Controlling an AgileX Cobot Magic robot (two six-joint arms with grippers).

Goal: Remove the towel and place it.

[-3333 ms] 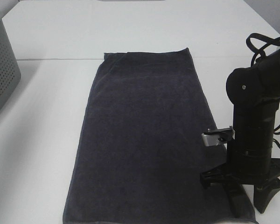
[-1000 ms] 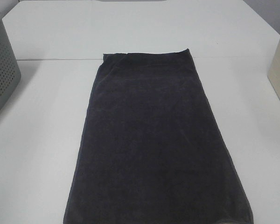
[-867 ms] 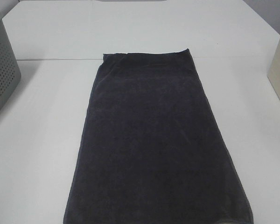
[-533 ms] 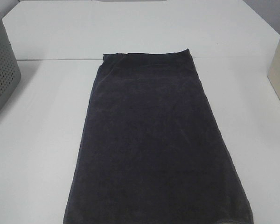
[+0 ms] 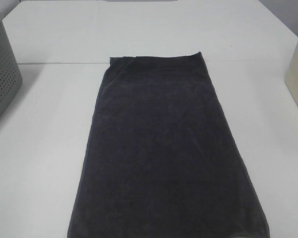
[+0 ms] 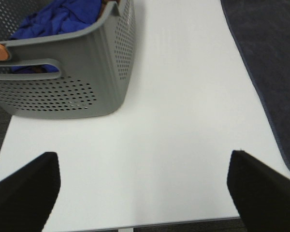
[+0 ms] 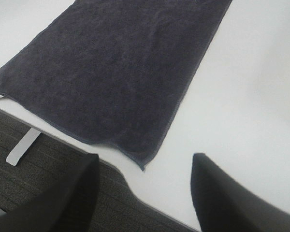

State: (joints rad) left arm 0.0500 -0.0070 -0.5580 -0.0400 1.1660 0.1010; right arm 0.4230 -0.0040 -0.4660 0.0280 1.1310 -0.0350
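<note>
Gone from the high view is the right arm; both are now hanging back off the table point(image 5: 44, 129). Towel point(image 5: 164, 148) is lying flat mid-table. Left gripper point(image 6: 140, 181) and right gripper point(image 7: 144, 186) are gaping, holding nothing. Placing looks done; next needs nothing beyond retreat.

The towel point(image 5: 166, 153) runs off the near edge of the high view, so its closest hem is cut off there. A grey basket point(image 5: 2, 67) shows only partly at the left edge of that view. In the left wrist view the basket point(image 6: 72, 82) is cropped, and the blue cloth point(image 6: 63, 17) inside is partly hidden by its wall. Both hands are out of the high view; only blurred dark finger shapes point(image 6: 26, 186) and point(image 7: 222, 193) show in the wrist views.
</note>
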